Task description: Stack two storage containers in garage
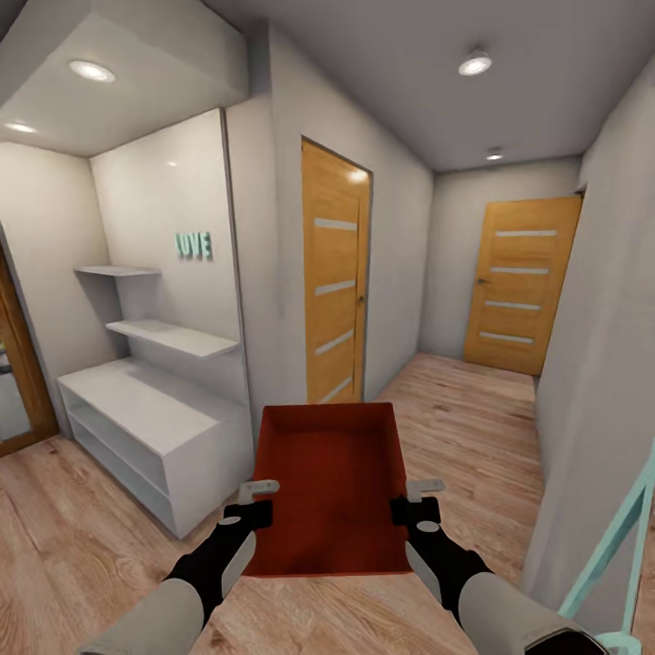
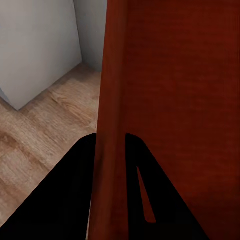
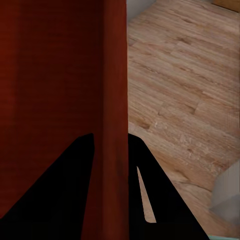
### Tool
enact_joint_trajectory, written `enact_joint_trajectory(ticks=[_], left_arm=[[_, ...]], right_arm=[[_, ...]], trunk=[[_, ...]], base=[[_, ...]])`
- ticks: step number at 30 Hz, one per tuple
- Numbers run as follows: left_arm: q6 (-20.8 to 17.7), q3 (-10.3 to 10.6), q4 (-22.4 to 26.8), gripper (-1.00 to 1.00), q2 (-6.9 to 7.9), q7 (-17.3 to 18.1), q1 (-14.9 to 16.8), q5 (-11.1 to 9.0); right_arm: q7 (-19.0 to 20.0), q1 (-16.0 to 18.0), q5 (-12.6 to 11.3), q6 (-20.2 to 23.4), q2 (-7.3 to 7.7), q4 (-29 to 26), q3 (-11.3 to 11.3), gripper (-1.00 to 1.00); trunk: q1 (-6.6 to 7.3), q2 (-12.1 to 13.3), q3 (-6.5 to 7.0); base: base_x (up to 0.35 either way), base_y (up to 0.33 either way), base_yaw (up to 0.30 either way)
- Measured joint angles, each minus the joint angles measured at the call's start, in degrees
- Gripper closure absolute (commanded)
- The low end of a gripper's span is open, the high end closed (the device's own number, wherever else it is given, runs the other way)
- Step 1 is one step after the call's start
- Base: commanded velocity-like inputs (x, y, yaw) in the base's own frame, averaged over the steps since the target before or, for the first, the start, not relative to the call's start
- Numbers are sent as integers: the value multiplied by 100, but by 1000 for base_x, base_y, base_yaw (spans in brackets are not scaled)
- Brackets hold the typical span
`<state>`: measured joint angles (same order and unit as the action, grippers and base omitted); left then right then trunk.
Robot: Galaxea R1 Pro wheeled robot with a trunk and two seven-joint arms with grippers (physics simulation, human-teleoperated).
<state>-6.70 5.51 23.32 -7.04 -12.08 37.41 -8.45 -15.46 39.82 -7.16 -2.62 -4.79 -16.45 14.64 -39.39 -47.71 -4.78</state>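
The robot is standing in a hallway with a light plank floor (image 1: 473,409), which is not the dark concrete of the garage, so I judge it is only on the way and the carrying step is in hand. Taking the bin (image 1: 332,482) as the landmark: a white shelf unit (image 1: 155,428) is standing to the left of it, one wooden door (image 1: 335,277) is just beyond its far edge, and a second wooden door (image 1: 520,287) is farther beyond it and to the right, at the end of the hall. The bin, one of the two containers, is being held in the air in front of the robot, level and with the open side up, probably so it is riding steady while the base is rolling. The left gripper (image 1: 253,506) is clenching the left wall of the bin and the right gripper (image 1: 418,502) is clenching the right wall; in each wrist view a thin red wall is passing between the two dark fingers (image 2: 75,200) (image 3: 75,200). Gripping both sides is keeping the wide bin from tilting.
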Motion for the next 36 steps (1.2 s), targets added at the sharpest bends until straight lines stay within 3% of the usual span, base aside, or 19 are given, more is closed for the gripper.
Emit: enact_joint_trajectory(ticks=[7,32,34,35,36], left_arm=[[11,-18,-5,100,6,34,0,42],[13,-89,-10,100,-8,41,-3,116],[13,-84,-10,100,-6,41,-2,111],[12,-177,-11,100,-46,37,0,226],[14,-175,-13,100,-44,38,-1,220]], right_arm=[[-20,-2,-40,-24,-2,11,36,100],[-23,-2,-135,-33,6,17,113,100],[-23,-2,-132,-34,4,17,109,100],[-11,-3,14,-22,2,9,-34,100],[-9,-4,16,-21,1,9,-37,100]], trunk=[[2,-1,0],[3,-1,0],[3,-1,0],[3,-2,0],[3,-1,0]], base=[[88,0,0],[316,0,0],[322,0,0],[322,0,0],[322,0,0]])
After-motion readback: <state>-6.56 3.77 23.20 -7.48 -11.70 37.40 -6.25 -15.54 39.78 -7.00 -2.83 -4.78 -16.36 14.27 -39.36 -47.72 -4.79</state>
